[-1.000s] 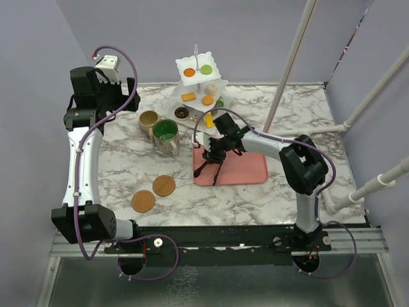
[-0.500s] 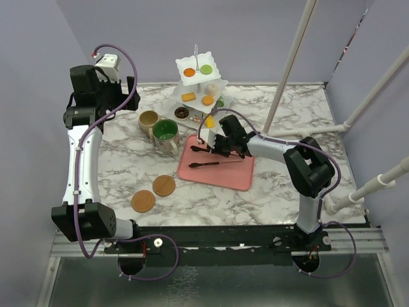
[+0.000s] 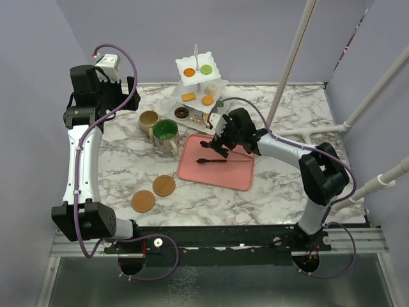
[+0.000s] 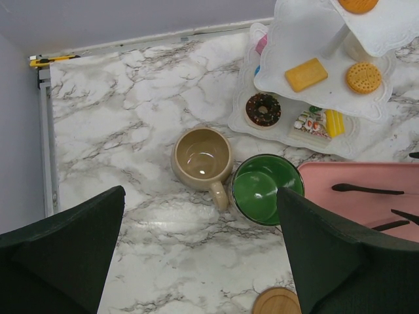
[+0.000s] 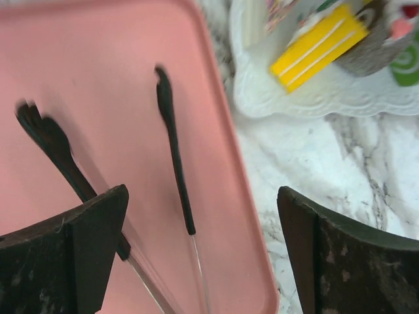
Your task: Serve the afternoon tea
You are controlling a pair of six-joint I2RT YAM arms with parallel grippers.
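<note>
- Table (image 3: pixel 287 121) of white marble carries everything. We place the rest by the stand (image 3: pixel 181 64) at its far middle, which is white, upright and has three square tiers.
- Left gripper (image 4: pixel 200 216) hangs high to the left of the stand, above the mugs. Its fingers are spread wide and we see nothing between them.
- Right gripper (image 5: pixel 201 216) hovers low, just in front of the stand's bottom tier, over the tray's far edge. Its fingers also gape wide and grip nothing.
- Tray (image 3: pixel 220 173), pink, lies just in front of the stand.
- Green mug (image 4: pixel 265 190) stands upright to the front-left of the stand, right by the tray's left edge. The beige mug (image 4: pixel 201 157) is just beside it, further left.
- Coasters (image 3: pixel 163 185) (image 3: pixel 143 201), two wooden rounds, lie well apart from the stand to its front-left, close to each other.
- Tongs (image 5: pixel 173 150) (image 5: pixel 52 147), one pair with black tips, lie on the tray in front of the stand.
- Pastries sit on the stand. We see an orange round (image 3: pixel 189 72) and a green round (image 3: pixel 206 69) on top, and a biscuit (image 4: pixel 306 74) and a cookie (image 4: pixel 363 76) on the middle tier. A donut (image 4: pixel 263 108) and a yellow cake slice (image 5: pixel 319 46) are on the bottom.
</note>
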